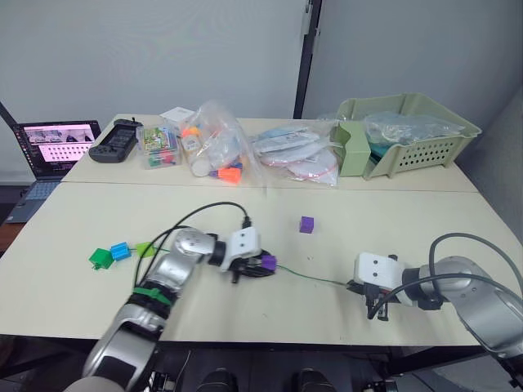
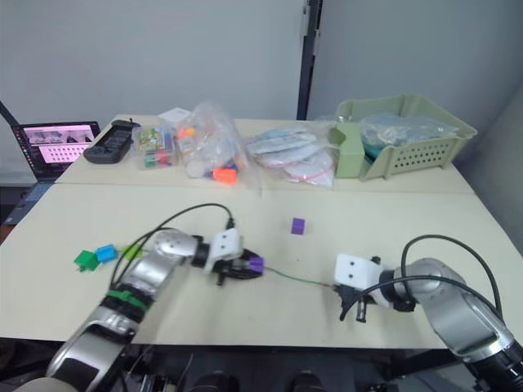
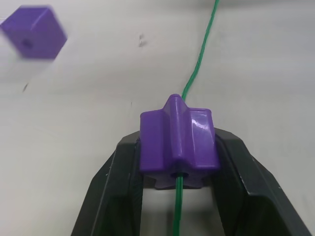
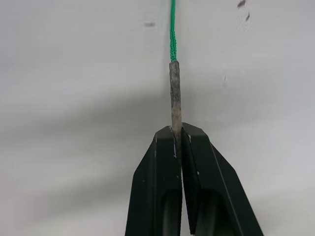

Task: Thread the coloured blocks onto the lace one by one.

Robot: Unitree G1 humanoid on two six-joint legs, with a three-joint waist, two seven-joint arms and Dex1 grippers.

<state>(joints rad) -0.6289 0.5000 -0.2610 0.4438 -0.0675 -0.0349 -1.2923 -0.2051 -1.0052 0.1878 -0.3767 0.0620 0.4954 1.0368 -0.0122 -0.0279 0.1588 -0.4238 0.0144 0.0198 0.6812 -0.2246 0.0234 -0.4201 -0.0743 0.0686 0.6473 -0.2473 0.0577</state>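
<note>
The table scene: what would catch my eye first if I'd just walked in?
Probably the thin green lace stretched across the front of the table between the two grippers. The left gripper is clamped on a purple block with the lace running through it, while the right gripper pinches the lace's stiff tip. Another purple block sits loose behind.

Laptop (image 1: 51, 155) at far left cut off by the picture's edge. Contents of the clear bags (image 1: 214, 145) and of the green basket (image 1: 406, 133) too jumbled to tell apart. Lace (image 3: 196, 73) hidden inside the purple block (image 3: 178, 140); its stiff tip (image 4: 175, 93) partly hidden between the right gripper (image 4: 177, 135) fingers.
</note>
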